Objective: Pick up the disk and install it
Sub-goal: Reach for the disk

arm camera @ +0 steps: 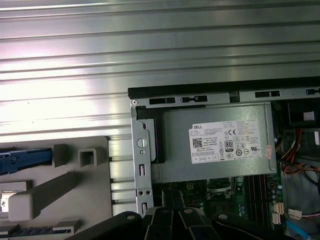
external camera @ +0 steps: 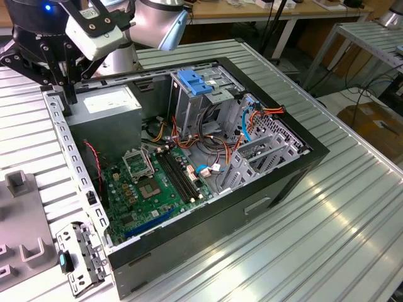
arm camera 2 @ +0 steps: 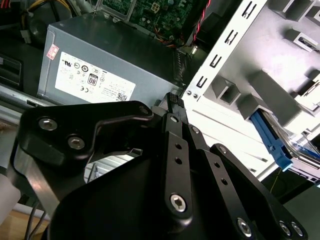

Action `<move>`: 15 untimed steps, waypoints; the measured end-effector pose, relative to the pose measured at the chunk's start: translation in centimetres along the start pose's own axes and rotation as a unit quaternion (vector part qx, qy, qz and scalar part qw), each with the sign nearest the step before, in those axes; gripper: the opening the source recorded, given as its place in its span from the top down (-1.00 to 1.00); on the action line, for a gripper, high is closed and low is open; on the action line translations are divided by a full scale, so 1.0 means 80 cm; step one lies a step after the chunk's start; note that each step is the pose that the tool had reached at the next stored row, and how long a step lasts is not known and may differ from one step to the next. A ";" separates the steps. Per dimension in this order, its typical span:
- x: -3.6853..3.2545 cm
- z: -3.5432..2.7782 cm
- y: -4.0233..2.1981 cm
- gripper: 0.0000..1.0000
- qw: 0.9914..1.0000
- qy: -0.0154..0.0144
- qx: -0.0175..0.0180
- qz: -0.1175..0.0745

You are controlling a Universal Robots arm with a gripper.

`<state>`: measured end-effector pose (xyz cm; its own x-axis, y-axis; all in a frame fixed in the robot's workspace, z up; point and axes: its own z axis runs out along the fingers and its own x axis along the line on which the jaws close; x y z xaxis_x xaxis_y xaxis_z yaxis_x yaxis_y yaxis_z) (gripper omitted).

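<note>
The ribbed metal table (external camera: 327, 239) carries the open computer case (external camera: 189, 251), and a grey fixture tray (arm camera: 90, 200) lies just beside the case's wall. In one corner of the case sits the grey power supply (arm camera 2: 100, 65), and I hang above its edge, close to that wall. My gripper (arm camera 2: 173, 98) is clenched, tips drawn together with nothing between them. The disk (arm camera 2: 271, 142) rests in the fixture tray outside the case, apart from me. Its blue rail shows in the second wrist view.

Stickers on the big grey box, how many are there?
2: a big white sticker in the middle of the box's face, and a small sticker at its edge. Hidden sides may carry more.
</note>
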<state>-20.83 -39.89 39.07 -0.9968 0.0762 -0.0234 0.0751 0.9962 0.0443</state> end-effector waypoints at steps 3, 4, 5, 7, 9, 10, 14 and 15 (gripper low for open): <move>0.0001 0.0000 0.0000 0.79 1.000 0.000 0.000 0.000; 0.0007 0.0000 0.0000 0.79 1.000 0.000 0.000 0.000; 0.0013 0.0000 -0.0001 0.79 1.000 0.000 0.000 0.000; 0.0037 0.0000 -0.0003 0.79 1.000 0.000 0.000 0.000; 0.0109 -0.0001 -0.0009 0.79 1.000 0.000 0.000 0.000; 0.0144 -0.0001 -0.0011 0.79 1.000 0.000 0.000 0.000; 0.0251 -0.0002 -0.0019 0.79 1.000 0.000 0.000 0.000; 0.0277 -0.0002 -0.0021 0.79 1.000 0.000 0.000 0.000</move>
<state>-23.05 -39.89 39.03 -0.9968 0.0762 -0.0234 0.0751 0.9962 0.0442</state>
